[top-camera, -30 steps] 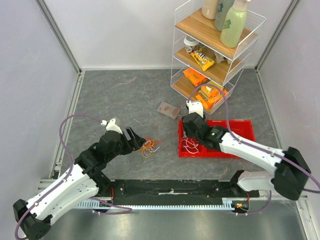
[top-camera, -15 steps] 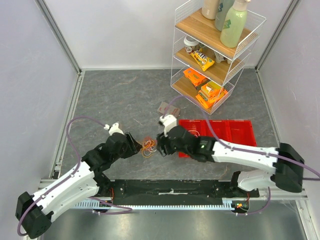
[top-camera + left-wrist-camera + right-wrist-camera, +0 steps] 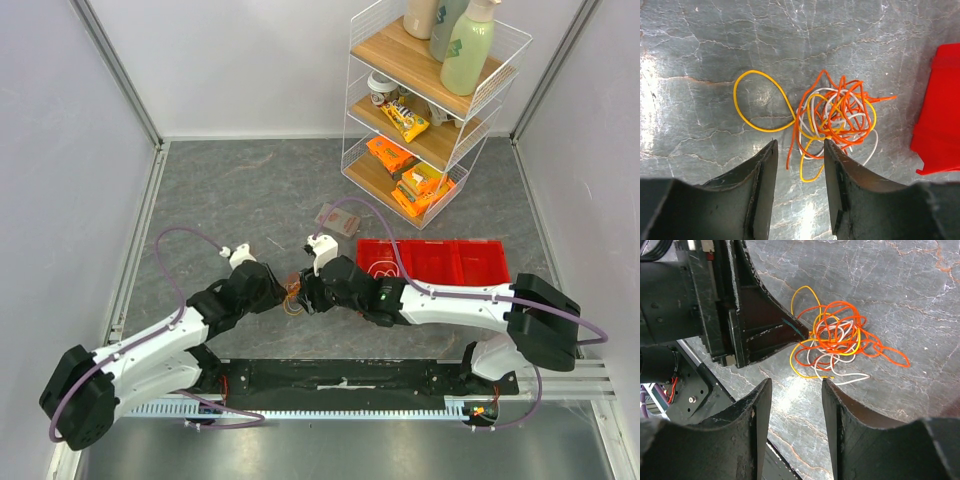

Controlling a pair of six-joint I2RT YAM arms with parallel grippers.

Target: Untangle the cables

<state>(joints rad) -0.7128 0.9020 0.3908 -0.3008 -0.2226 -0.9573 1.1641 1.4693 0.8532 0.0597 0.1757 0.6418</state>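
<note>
The cables (image 3: 295,293) are a small tangle of thin orange, yellow and white wires on the grey table between both grippers. In the left wrist view the tangle (image 3: 832,117) lies just ahead of my open left gripper (image 3: 799,145), with a yellow loop (image 3: 757,100) spread to the left. In the right wrist view the tangle (image 3: 837,340) lies just ahead of my open right gripper (image 3: 796,382); the left gripper's fingers (image 3: 770,325) touch its left side. In the top view the left gripper (image 3: 280,293) and right gripper (image 3: 308,292) flank the bundle.
A red tray (image 3: 470,262) lies right of the tangle; its edge shows in the left wrist view (image 3: 940,120). A small grey-brown box (image 3: 338,219) lies behind. A wire shelf (image 3: 430,100) with snacks and bottles stands at the back right.
My right arm has swung left from the red tray to the tangle. My left gripper has moved down closer to the cables.
</note>
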